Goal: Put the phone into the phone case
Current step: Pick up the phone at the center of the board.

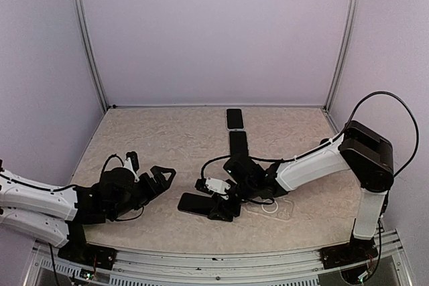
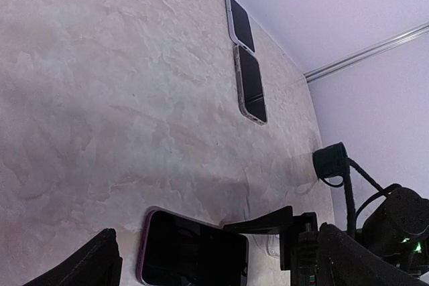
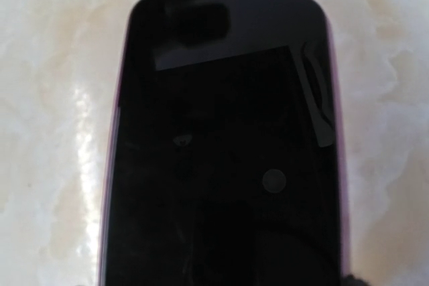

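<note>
The phone [image 3: 221,145] has a glossy black glass face, smooth enough to carry reflections and faint smudges, with a thin pinkish-purple rim. Under it, the bench [image 1: 167,138] is a smooth, slightly shiny beige sheet with a stone-like marbled pattern. Beside the phone lies a clear, shiny phone case [image 1: 271,207]. Beyond the phone, the nearer handset [image 2: 251,85] and the farther handset [image 2: 240,23] show the same glossy dark fronts with pale rims. Behind them stand smooth matt walls [image 1: 214,31] and brushed metal posts [image 1: 87,38].

The right arm [image 1: 308,162] and the phone [image 1: 194,203] block the table's [image 1: 147,132] centre-right; its far left lies free.
</note>
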`<state>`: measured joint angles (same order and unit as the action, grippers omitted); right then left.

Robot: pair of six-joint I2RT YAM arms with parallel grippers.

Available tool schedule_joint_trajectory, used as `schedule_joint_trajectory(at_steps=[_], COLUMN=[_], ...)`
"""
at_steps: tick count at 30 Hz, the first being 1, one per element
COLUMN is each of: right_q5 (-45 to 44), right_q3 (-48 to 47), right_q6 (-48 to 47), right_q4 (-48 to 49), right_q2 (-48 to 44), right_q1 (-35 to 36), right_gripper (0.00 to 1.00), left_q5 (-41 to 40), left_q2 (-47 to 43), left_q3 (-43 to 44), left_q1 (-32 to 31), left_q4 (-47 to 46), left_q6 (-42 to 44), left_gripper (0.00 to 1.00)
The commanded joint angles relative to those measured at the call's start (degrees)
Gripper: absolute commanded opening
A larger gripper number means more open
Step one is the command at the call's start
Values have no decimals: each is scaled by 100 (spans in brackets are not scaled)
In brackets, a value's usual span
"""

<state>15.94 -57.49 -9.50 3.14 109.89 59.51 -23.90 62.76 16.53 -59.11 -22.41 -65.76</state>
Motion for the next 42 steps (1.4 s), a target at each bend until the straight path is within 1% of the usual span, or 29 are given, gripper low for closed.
schedule_joint_trajectory(at_steps=[1, 3, 4, 6, 8, 9, 10, 12, 15, 17, 21, 24, 29, 33, 39, 42], right_q5=[268, 230, 226, 233, 262, 280, 287, 315, 346, 333, 258, 119, -183, -399, -672, -726], right_q3=[177, 173, 169, 170, 198, 209, 220, 215, 189, 189, 284, 413, 603, 741, 991, 1053], right_q6=[53, 46, 45, 52, 61, 54, 53, 45, 36, 40, 53, 61, 75, 80, 72, 47], right_q4=[-328, -331, -330, -331, -191, -169, -157, -148, -124, -82, 86, 283, 608, 833, 1113, 1162], right_q2=[54, 59, 67, 76, 77, 77, 77, 81, 77, 35, -133, -316, -626, -844, -1272, -1407], right_q1=[8, 8, 8, 8, 8, 8, 11, 8, 8, 17, 64, 119, 207, 269, 340, 379], right_gripper=[54, 54, 54, 54, 51, 49, 47, 41, 34, 28, 24, 20, 15, 14, 13, 13], left_q5=[-1037, -1190, -1161, -922, -483, -363, -364, -496, -514, -397, -33, 182, 503, 865, 1362, 1641], left_q2=[67, 64, 42, -186, -487, -601, -741, -885, -769, -679, -636, -537, -217, 137, 566, 717], left_q3=[458, 406, 310, -103, -708, -978, -1045, -860, -583, -599, -755, -636, -379, -274, -185, -132], left_q1=[-340, -377, -335, -186, 62, 147, 182, 173, 178, 173, 173, 174, 182, 182, 191, 200], left_q4=[1392, 1528, 1448, 949, 63, -168, -171, 394, 759, 503, -253, -353, -318, -510, -821, -982], left_q6=[-2, -372, -497, -665, -648, -722, -751, -663, -485, -324, 47, 375, 790, 977, 1124, 1229], left_gripper=[99, 99, 99, 99, 99, 99, 99, 99, 99, 99, 98, 96, 97, 97, 94, 91])
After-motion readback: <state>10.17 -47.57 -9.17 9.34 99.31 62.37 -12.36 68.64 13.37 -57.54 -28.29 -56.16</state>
